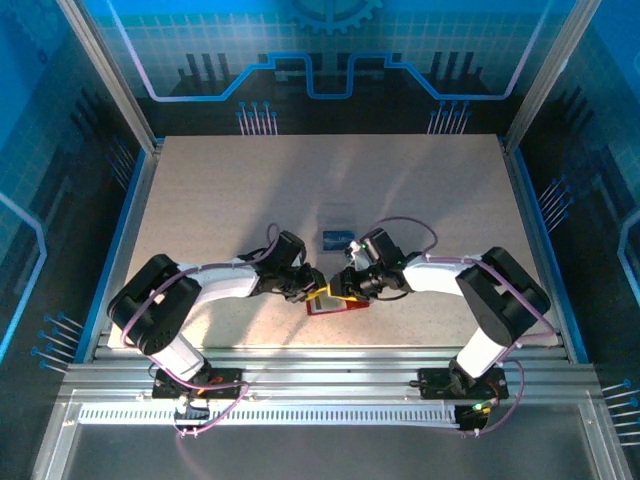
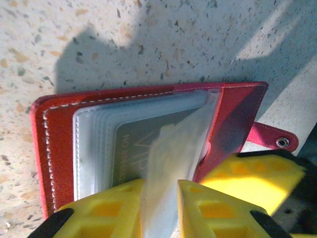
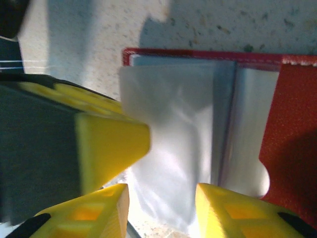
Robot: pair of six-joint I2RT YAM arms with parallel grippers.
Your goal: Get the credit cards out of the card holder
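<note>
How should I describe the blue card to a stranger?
On the speckled table, find the red card holder where both arms meet. Just beyond it lies one card, the blue card, in a clear tray.

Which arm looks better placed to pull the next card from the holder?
Probably left. The left gripper straddles a pale sleeve inside the card holder, beside a grey card. The right gripper stands wider across the clear pages.

Open red card holder [image 1: 338,306]; blue card [image 1: 337,238] beyond.
</note>
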